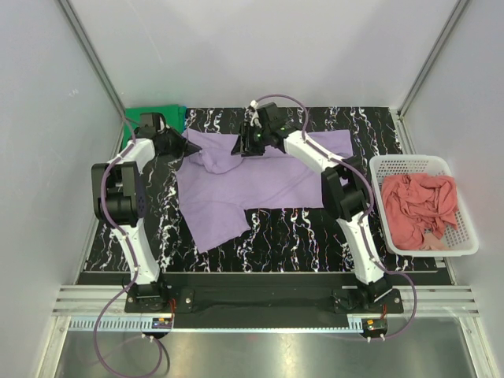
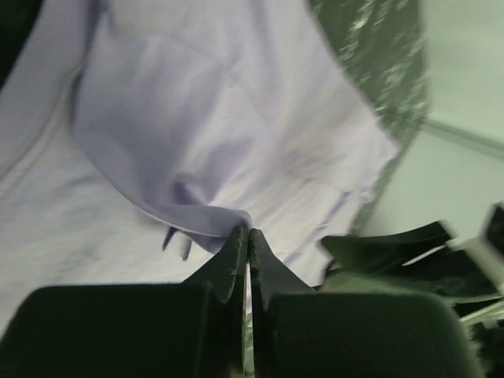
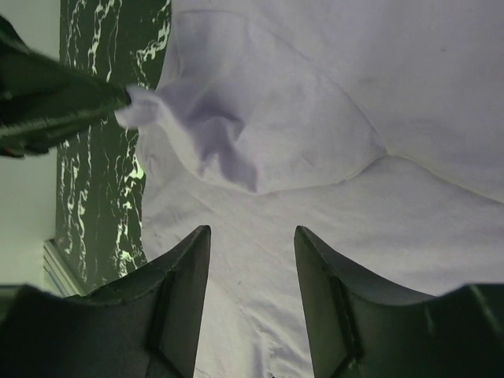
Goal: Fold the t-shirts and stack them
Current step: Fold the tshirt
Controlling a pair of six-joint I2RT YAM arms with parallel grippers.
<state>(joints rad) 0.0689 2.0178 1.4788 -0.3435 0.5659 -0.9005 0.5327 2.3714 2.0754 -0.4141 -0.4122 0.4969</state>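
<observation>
A light purple t-shirt lies spread on the black marbled table. My left gripper is at its back left and is shut on a raised fold of the shirt's edge, as the left wrist view shows. My right gripper hovers over the shirt's back middle, open and empty, with purple cloth under its jaws. A bright green shirt lies at the back left corner. A salmon pink shirt is bunched in the basket. A blue shirt's edge is in view under the green one.
The white lattice basket stands at the table's right edge. Grey walls close in the left, back and right sides. The left gripper shows at the left of the right wrist view, close to my right gripper.
</observation>
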